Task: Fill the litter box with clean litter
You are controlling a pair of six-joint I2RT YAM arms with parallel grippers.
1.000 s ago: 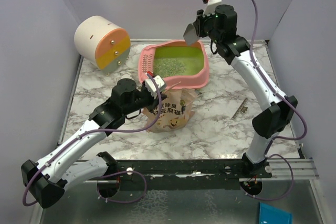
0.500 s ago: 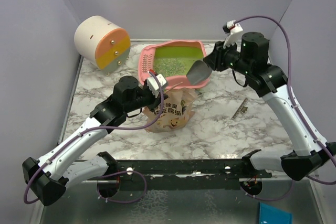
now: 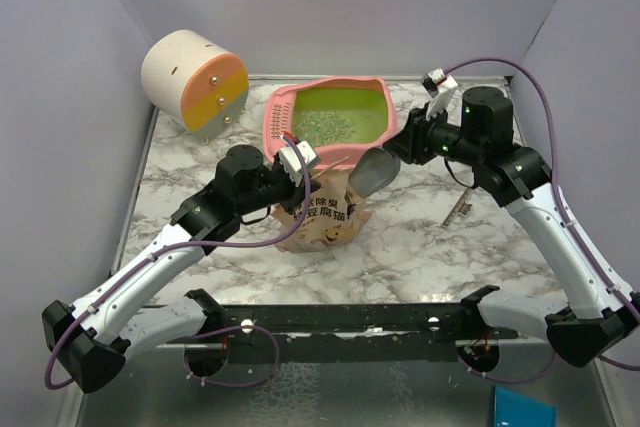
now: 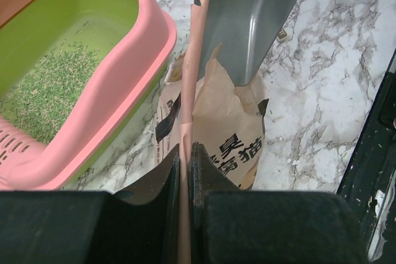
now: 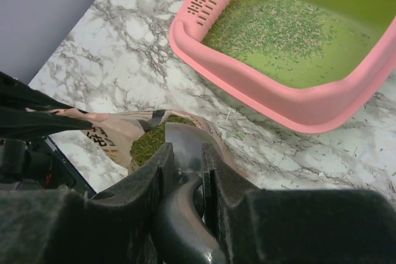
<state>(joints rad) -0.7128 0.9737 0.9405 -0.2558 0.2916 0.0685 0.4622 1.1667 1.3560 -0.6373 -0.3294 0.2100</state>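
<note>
Downward, R end effector [image 3: 402,145] near pouch [image 3: 325,222]

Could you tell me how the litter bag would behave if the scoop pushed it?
Probably floppy: the rim of the bag is creased and pinched flat in the left gripper, and would likely fold without that hold. The litter inside should weigh its base down, so a push from the scoop may dent rather than tip it.

"臭猫" on beige pouch [image 4: 230,148]
</note>
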